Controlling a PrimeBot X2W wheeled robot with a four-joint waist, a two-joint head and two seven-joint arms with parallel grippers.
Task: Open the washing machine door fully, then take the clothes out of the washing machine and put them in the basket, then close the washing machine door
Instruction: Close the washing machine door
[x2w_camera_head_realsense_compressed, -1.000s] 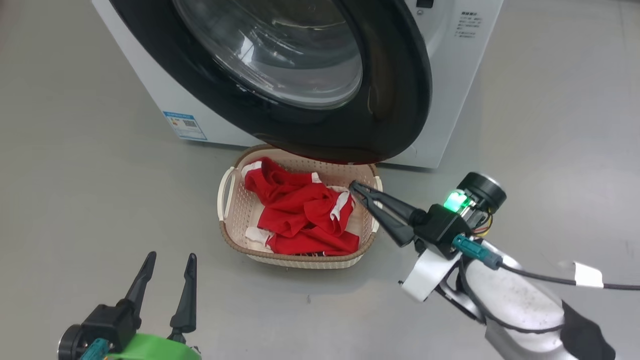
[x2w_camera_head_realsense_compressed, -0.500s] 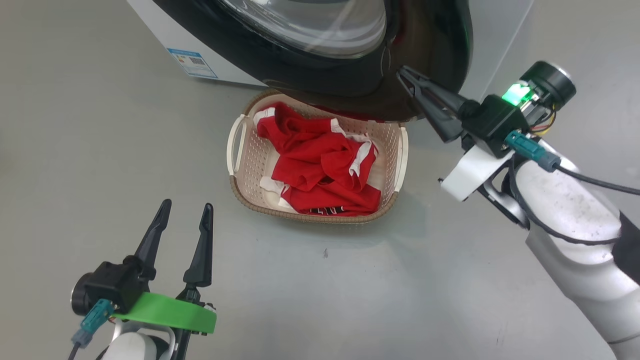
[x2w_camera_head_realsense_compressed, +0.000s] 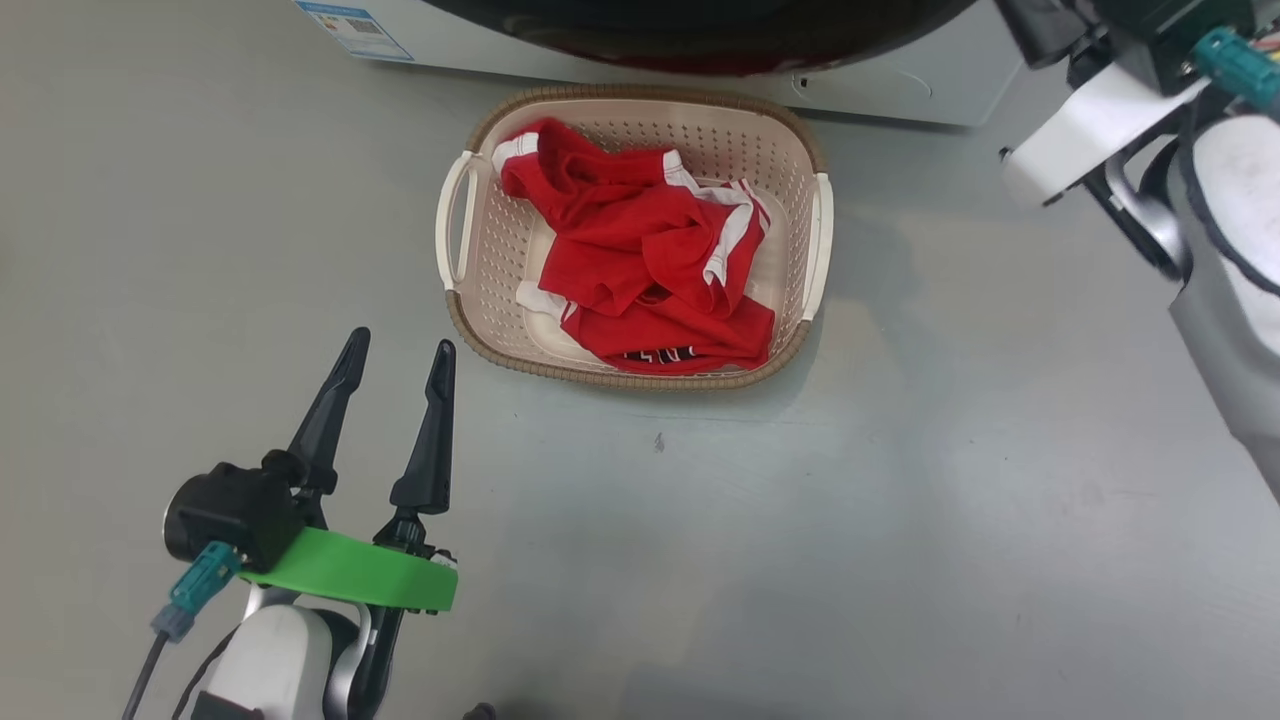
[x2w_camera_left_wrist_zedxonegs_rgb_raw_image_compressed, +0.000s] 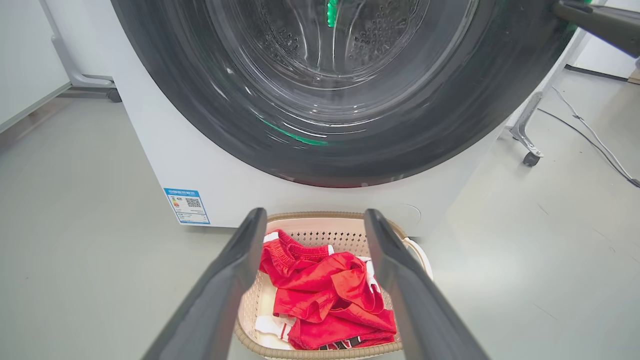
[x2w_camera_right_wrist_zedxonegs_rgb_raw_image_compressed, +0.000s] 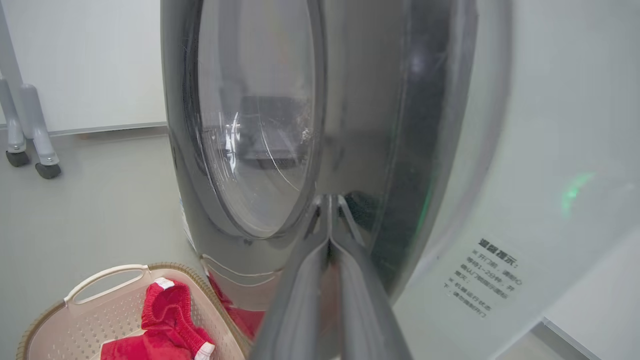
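Clothes fill the basket, so the clenched right claw aims at the door (left claw released, seven o'clock).

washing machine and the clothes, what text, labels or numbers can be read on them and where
Blue label sticker, low on the washing machine front: a QR code and print, too small to read.
Grey Chinese print on the white front beside the washing machine door: the bold heading reads "温馨提示".
Black lettering on the clothes in the basket: partly folded under, unreadable.
Only that heading can be quoted.
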